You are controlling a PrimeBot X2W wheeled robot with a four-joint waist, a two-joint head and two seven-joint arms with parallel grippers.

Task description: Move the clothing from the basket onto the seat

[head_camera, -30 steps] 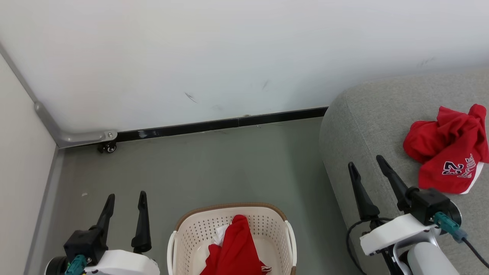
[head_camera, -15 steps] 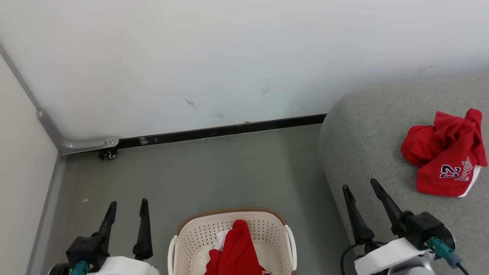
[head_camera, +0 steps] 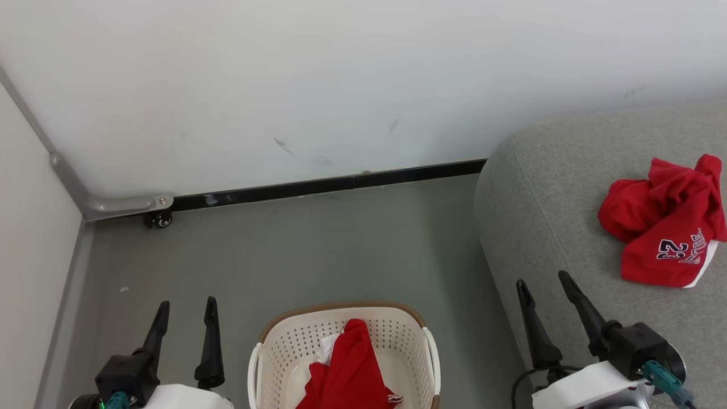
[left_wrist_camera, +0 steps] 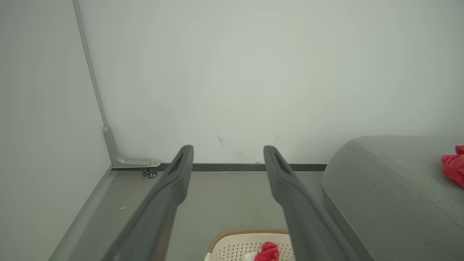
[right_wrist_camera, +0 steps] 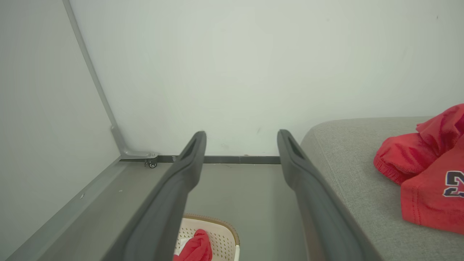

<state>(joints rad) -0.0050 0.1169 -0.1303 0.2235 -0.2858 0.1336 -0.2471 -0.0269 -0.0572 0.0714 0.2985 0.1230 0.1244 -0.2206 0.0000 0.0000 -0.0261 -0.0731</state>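
- We hold left end effector [head_camera: 187, 303] and right end effector [head_camera: 541, 279] released, empty.
- Between them, cream perforated plastic basket [head_camera: 341, 307] presents red fabric clothing [head_camera: 355, 363] within reach.

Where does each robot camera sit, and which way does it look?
Head view: up on the head, facing forward and down at the floor, basket and seat; left gripper shows lower left, right gripper lower right, both open.
Left wrist view: on the left wrist, facing along its own two fingers toward the room corner.
Right wrist view: on the right wrist, facing along its fingers at the wall, red clothing on the seat at right.
Shared: both wrist views catch the basket and a small wheel by the wall.
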